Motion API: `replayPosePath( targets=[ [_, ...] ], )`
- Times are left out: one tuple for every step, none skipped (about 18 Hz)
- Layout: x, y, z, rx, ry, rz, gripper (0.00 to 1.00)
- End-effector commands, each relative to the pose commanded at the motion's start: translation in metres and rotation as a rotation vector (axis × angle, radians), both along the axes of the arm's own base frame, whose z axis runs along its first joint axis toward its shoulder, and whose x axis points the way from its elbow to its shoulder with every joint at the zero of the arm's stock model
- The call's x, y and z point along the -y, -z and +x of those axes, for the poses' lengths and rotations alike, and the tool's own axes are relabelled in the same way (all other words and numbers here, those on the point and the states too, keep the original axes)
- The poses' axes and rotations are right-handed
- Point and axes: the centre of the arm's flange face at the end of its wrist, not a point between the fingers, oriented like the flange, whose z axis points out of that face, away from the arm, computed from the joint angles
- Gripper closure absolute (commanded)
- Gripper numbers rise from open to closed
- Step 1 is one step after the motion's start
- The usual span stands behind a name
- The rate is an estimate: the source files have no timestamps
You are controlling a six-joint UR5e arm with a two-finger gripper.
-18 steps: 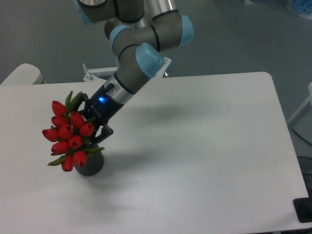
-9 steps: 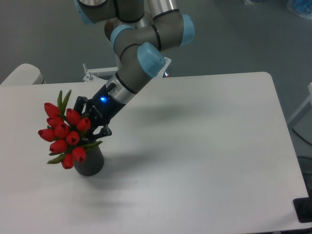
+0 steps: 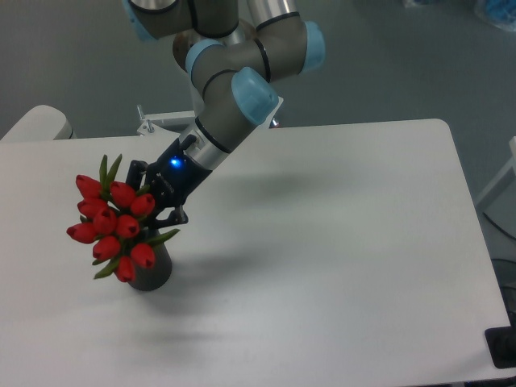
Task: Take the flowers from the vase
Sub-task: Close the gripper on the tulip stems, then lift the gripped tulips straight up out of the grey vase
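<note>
The jaws of the gripper (image 3: 159,211) are closed around the stems of the flowers (image 3: 111,226), red buds and green leaves tilted left above the matte dark grey cylindrical vase (image 3: 153,268), which stands on the smooth white table (image 3: 339,242) over grey floor (image 3: 403,64).

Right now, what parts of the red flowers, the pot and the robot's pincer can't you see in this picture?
- Stems of the bunch of red tulip buds with green leaves: hidden behind the buds and leaves, so whether they are still inside is unclear.
- Round hole of the small dark grey cylinder vase: covered by the bunch.
- Black two-finger pincer: its fingertips sit behind the flowers, so its grip cannot be judged.
- Grey robot arm with blue caps: cut off by the top edge.
</note>
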Motion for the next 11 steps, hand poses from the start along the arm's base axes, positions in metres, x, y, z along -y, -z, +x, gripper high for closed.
replayPosePath(
  targets=[
    [0.0, -0.003, 0.001, 0.012, 0.0, 0.008, 0.72],
    [-0.001, -0.01, 0.002, 0.02, 0.0, 0.025, 0.72],
    [0.0, -0.015, 0.003, 0.023, -0.004, 0.031, 0.71],
    [0.001, -0.022, 0.002, 0.02, -0.011, 0.037, 0.71],
    [0.003, -0.028, 0.001, 0.021, -0.02, 0.039, 0.72],
    [0.003, -0.034, 0.001, 0.022, -0.029, 0.041, 0.72],
    [0.002, -0.042, -0.001, 0.02, -0.036, 0.048, 0.72],
    [0.001, -0.046, -0.002, 0.025, -0.045, 0.048, 0.72],
    [0.002, -0.053, -0.004, 0.028, -0.056, 0.051, 0.71],
    [0.001, -0.059, -0.004, 0.039, -0.063, 0.056, 0.71],
    [0.001, -0.066, -0.005, 0.047, -0.069, 0.063, 0.71]
  ],
)
